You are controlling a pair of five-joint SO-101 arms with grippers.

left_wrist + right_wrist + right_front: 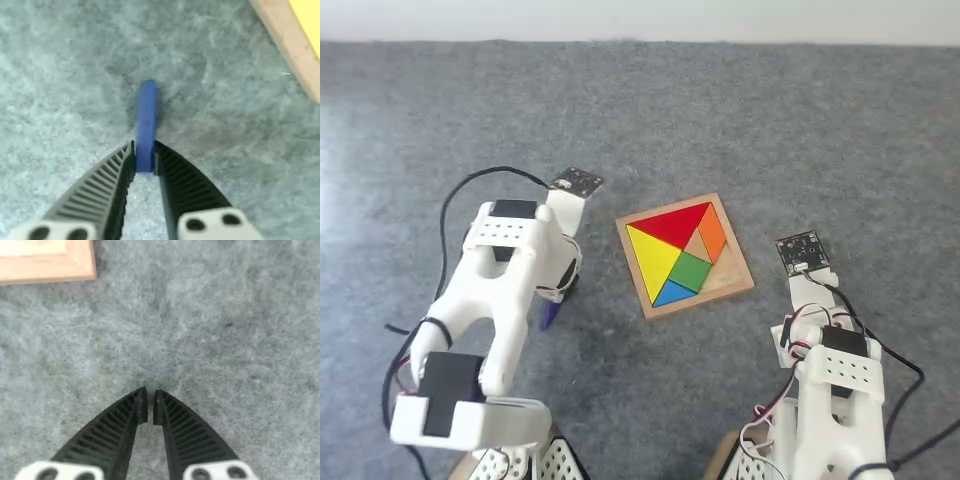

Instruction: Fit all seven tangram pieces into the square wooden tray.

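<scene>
Left jaws sit closest, clamped on dark blue piece (146, 125). It's held on edge, thin side up, pinched at 1 end only, rest sticking out over grey worktop (60, 75). From the high view the same piece pokes out under left arm (510, 290), well left of tray (705, 300). Can't tell if its lower edge touches the felt.

Tray holds 5 coloured pcs: red (675, 225), yellow (653, 262), orange (712, 232), green (692, 270) and light blue (672, 292). Tan triangle in the middle could be a pc or a bare gap, can't tell. Bare wood shows along the tray's right-hand side nearest right arm (835, 390), prob the open slot.

Right jaws are nearly closed w/ a thin slit, holding nothing, low over felt w/ a tray corner (50, 267) nearby.

Risks, as I judge them:
- End grip on a thin pc means it may pivot or slip in transit.
- Pc is upright but the slot needs it flat, so a release from above could leave it leaning on the rim or lying across neighbours.
- Wrong rotation means it won't seat, and pushing it could lift the seated pcs.
- Tray looks loose on the felt, so a rim bump may slide it.
- Right arm is near the slot side, so there's a clash chance if both go in.
</scene>
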